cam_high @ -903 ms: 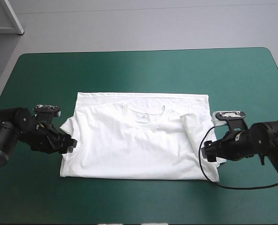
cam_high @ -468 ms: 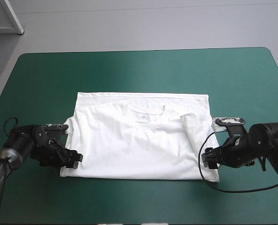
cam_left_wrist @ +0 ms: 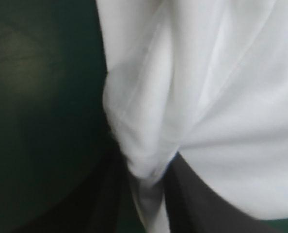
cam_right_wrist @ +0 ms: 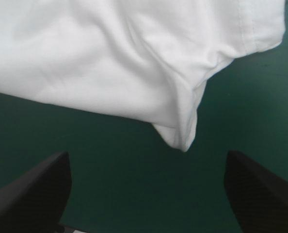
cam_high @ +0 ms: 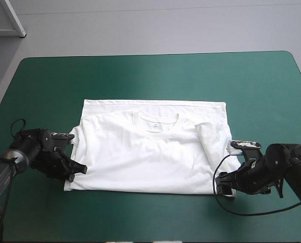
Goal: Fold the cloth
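The white T-shirt (cam_high: 150, 152) lies spread flat in the middle of the table, collar toward the far edge, its right sleeve folded inward. My left gripper (cam_high: 75, 170) is at the shirt's near-left corner. In the left wrist view its black fingers (cam_left_wrist: 103, 204) are closing on a fold of the T-shirt (cam_left_wrist: 207, 97), left gripper (cam_left_wrist: 146, 167) not yet shut on it. My right gripper (cam_high: 223, 185) sits low at the near-right corner. In the right wrist view the right gripper (cam_right_wrist: 146, 160) stands open, the T-shirt (cam_right_wrist: 110, 58) corner hanging just ahead of it and not between the fingers.
The teal-green cover (cam_high: 150, 81) shows on all sides of the shirt, widest to the left and right. The table's near edge lies a short way behind both grippers.
Both arms moved toward the near edge along the shirt's sides. The left gripper slid in to the near-left corner and began closing on cloth. The right gripper dropped to the near-right corner.
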Tool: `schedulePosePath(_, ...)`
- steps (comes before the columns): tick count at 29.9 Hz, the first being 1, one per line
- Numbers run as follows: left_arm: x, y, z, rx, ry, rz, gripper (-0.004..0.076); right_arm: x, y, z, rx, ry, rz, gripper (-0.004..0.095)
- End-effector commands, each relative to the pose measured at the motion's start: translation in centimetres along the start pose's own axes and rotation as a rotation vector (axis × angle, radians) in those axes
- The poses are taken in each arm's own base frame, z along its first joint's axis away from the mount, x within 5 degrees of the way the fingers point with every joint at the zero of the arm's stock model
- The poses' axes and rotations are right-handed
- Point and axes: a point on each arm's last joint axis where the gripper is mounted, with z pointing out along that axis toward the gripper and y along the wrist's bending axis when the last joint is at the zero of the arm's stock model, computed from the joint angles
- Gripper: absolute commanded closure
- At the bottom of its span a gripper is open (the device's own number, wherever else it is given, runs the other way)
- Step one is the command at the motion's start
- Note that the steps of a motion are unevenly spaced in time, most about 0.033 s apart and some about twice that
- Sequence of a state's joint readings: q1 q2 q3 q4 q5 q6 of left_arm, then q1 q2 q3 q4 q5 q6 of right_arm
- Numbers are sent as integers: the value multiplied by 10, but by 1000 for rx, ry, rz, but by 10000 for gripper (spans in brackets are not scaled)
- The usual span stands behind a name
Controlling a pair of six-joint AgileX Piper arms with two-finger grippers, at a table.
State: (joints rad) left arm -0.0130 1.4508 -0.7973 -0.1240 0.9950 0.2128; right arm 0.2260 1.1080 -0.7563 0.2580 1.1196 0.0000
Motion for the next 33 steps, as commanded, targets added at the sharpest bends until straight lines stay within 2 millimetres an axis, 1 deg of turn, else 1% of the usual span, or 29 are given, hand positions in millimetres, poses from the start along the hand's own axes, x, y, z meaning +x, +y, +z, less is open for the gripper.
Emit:
schedulePosePath(1, 1, -12, 4, 104, -10, -32, 734, -1, 1, 2, -26, -71, 10, 123)
schedulePosePath(3, 2, -12, 0, 98, -27, -28, 734, -1, 0, 8, -48, -98, 14, 150)
schedulePosePath(7, 4, -13, -8, 95, -63, -23, 734, 0, 0, 20, -75, -124, 27, 240)
schedulePosePath(9, 6, -14, -10, 97, -70, -22, 734, -2, -3, 28, -67, -110, 33, 286)
schedulePosePath(14, 9, -14, -14, 98, -61, -16, 734, -10, -6, 45, -53, -60, 53, 358)
schedulePosePath(16, 9, -14, -14, 95, -63, -14, 734, -13, -8, 53, -47, -29, 52, 420)
schedulePosePath(17, 9, -14, -14, 95, -63, -12, 734, -14, -9, 56, -43, -19, 52, 471)
schedulePosePath(19, 9, -14, -14, 96, -64, -2, 734, -16, -10, 59, -40, -14, 49, 593)
schedulePosePath(20, 9, -15, -14, 98, -65, -3, 734, -17, -10, 60, -38, -16, 45, 675)
schedulePosePath(21, 9, -15, -14, 98, -65, -3, 734, -17, -10, 60, -38, -18, 42, 744)
schedulePosePath(23, 9, -15, -15, 95, -77, -3, 734, -16, -10, 58, -39, -28, 33, 918)
schedulePosePath(25, 8, -14, -18, 86, -94, 2, 734, -15, -9, 53, -41, -49, 22, 918)
schedulePosePath(28, 5, -15, -30, 79, -130, 13, 734, -12, -6, 40, -44, -98, 1, 918)
schedulePosePath(30, 2, -16, -41, 83, -140, 21, 734, -12, -2, 26, -54, -148, -10, 919)
schedulePosePath(33, -7, -18, -63, 87, -173, 26, 734, -16, 4, 2, -69, -232, -36, 922)
